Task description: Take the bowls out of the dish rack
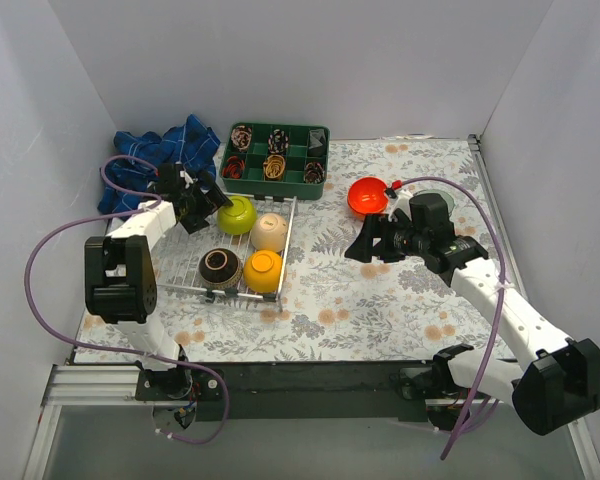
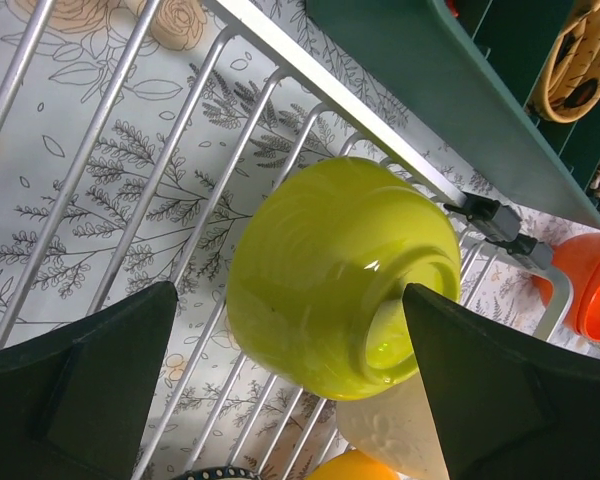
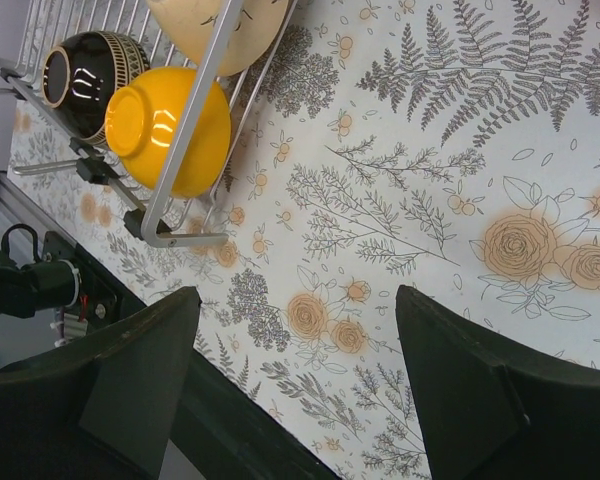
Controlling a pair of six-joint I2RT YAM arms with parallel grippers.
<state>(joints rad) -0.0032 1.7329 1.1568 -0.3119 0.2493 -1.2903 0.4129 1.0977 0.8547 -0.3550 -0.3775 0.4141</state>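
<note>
Left gripper (image 1: 205, 205), jaws wide apart, sits beside the rack's (image 1: 185, 268) green bowl (image 1: 237, 214); right gripper (image 1: 363, 245), also apart, holds nothing.

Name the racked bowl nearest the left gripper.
The lime green bowl, framed between the left gripper's open fingers; the beige bowl, brown bowl and yellow bowl sit farther off.

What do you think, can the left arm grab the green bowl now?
Probably yes: the left end effector is open right at the green bowl in the dish rack, and nothing blocks it.
</note>
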